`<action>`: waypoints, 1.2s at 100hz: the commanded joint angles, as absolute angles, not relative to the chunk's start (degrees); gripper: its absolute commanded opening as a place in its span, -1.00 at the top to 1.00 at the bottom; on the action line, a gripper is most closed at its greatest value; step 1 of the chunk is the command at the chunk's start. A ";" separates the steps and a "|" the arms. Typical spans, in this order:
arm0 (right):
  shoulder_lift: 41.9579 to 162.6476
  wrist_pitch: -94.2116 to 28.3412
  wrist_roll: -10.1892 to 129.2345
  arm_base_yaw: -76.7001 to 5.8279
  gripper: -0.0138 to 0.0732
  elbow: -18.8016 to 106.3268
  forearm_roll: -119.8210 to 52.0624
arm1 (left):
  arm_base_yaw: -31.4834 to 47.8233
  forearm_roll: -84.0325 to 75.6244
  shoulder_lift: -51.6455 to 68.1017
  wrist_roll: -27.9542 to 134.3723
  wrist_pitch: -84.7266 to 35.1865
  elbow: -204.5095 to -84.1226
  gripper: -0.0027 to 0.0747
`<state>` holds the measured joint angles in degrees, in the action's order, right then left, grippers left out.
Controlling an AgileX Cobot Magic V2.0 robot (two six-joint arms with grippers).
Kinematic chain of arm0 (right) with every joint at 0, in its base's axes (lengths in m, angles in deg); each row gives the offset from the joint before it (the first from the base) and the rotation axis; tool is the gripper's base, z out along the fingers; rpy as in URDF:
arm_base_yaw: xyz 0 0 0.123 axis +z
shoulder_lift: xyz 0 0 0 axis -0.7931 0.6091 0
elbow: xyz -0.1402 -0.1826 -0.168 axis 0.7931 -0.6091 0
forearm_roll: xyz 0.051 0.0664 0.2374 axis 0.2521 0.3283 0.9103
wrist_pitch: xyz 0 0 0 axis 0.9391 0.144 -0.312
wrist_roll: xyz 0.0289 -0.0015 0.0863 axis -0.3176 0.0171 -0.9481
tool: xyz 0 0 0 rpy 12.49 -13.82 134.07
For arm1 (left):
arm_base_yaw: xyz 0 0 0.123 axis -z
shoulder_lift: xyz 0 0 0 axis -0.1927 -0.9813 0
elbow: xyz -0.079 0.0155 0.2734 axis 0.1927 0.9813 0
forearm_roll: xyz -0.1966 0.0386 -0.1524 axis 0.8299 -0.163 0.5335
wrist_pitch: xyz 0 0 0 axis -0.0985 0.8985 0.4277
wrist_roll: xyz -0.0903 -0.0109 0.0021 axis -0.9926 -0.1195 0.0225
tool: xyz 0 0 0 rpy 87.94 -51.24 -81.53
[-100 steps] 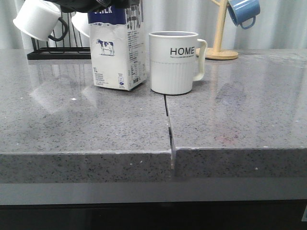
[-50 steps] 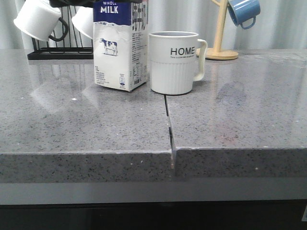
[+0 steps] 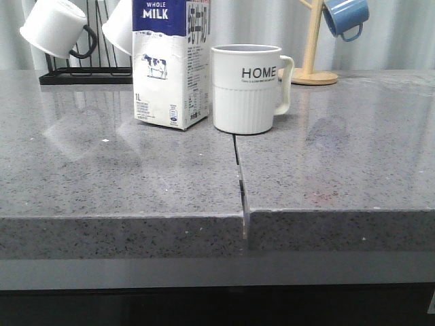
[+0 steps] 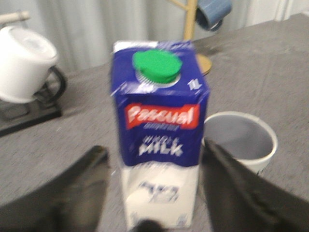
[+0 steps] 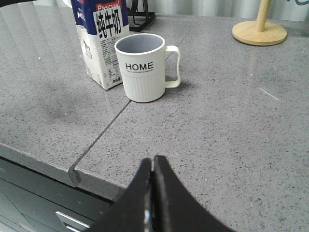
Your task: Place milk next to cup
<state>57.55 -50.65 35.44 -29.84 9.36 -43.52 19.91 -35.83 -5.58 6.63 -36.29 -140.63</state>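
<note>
1. Lifting clear, the left pincer has left the front view since a second ago; its fingers stand apart, flanking the milk.
2. Milk stands upright on the desk, just left of the cup; placement looks done.
3. Right pincer hangs closed, empty.

Milk carton: one. Large white mug marked HOME: one. White cups with black handles: two, on one black rack. Blue mug: one, on one wooden stand. Grippers: two, left and right.
</note>
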 commanded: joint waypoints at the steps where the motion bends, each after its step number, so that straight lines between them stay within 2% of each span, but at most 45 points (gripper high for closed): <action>1: 58.01 -46.35 35.44 -29.81 0.77 10.74 -43.87 | 17.98 -37.09 -0.45 4.84 -36.96 -139.71 0.49; 11: 58.01 -46.35 35.44 -29.81 0.77 10.74 -43.87 | 15.18 -37.09 4.38 4.84 -36.01 -135.78 0.99; 36: 58.01 -46.35 35.44 -29.81 0.77 10.74 -43.87 | 6.11 -33.68 17.75 4.94 -34.30 -125.36 0.99; 61: 58.01 -46.35 35.44 -29.81 0.77 10.74 -43.87 | -2.27 -32.22 30.55 5.32 -27.31 -118.17 0.99; 120: 58.01 -46.35 35.44 -29.81 0.77 10.74 -43.87 | -3.28 -35.15 54.15 5.32 -22.07 -105.54 0.99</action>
<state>57.55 -50.65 35.44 -29.84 9.36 -43.52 -3.17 -34.03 52.32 5.51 -18.93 -105.17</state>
